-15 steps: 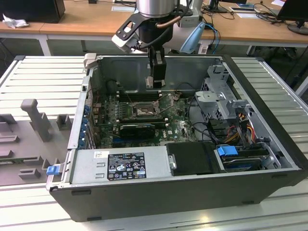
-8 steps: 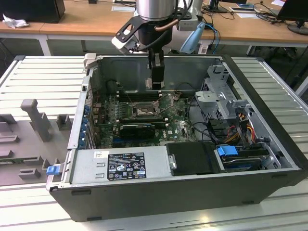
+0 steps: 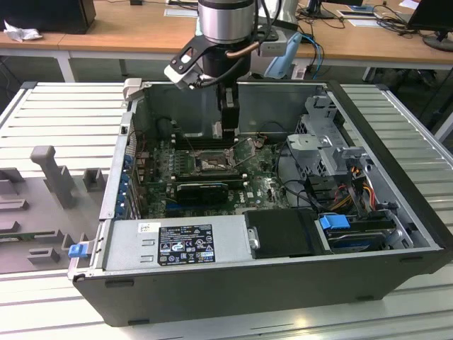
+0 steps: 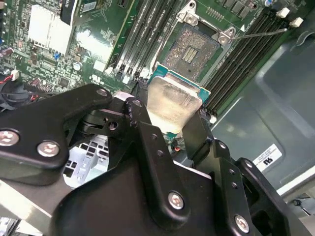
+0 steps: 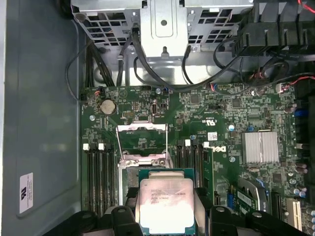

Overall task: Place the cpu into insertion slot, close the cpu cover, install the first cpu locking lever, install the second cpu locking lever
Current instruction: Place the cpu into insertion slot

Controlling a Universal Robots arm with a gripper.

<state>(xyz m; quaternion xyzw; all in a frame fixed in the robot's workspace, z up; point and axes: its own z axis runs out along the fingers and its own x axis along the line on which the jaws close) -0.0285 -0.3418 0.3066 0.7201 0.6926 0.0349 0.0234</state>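
My gripper [image 3: 228, 127] hangs inside the open computer case, shut on the cpu [image 4: 174, 101], a flat square chip with a pale silver top and a green edge. Both wrist views show the chip [image 5: 165, 204] clamped between the two black fingers [image 4: 135, 110], held above the board. The insertion slot [image 4: 191, 46] lies open a short way beyond the chip, its dark pin field bare. In the exterior view the slot [image 3: 212, 164] is just below and in front of the gripper. The cpu cover [image 5: 142, 128] stands swung up past the slot. A thin wire lever [image 4: 261, 33] juts out sideways.
Long memory slots [image 4: 147, 29] flank the socket on both sides. A black card [image 3: 202, 190] lies across the board in front of it. The power supply [image 3: 177, 241], drive cage [image 3: 318, 142] and cable bundles crowd the case. A grey foam tray [image 3: 42, 184] sits outside on the exterior view's left.
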